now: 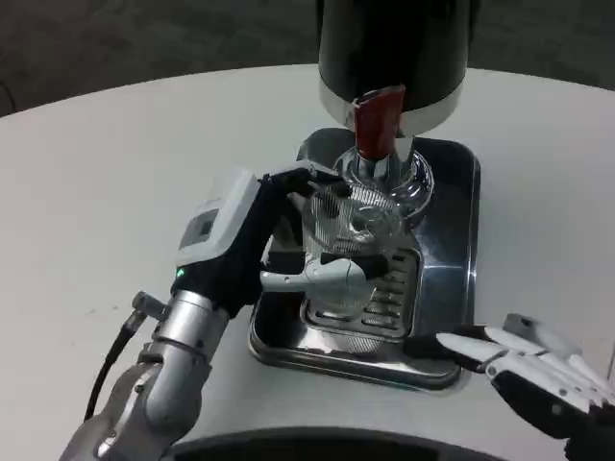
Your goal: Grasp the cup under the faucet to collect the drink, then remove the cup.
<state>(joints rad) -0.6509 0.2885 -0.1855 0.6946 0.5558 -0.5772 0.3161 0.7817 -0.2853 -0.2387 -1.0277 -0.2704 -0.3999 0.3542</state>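
Spreading round and white, the desk (115, 163) meets dark grey carpet (144, 38) behind. No writing is legible. Left hand (274, 235) grips the clear cup (351, 254) under the faucet (377, 120), above a steel tray (456, 288). Right hand (533, 370) rests spread, empty.

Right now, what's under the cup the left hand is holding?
The left hand grips the clear cup beneath the red faucet lever. Under it lies the slotted grate of the steel drip tray. The grate directly below is visible past the fingers.
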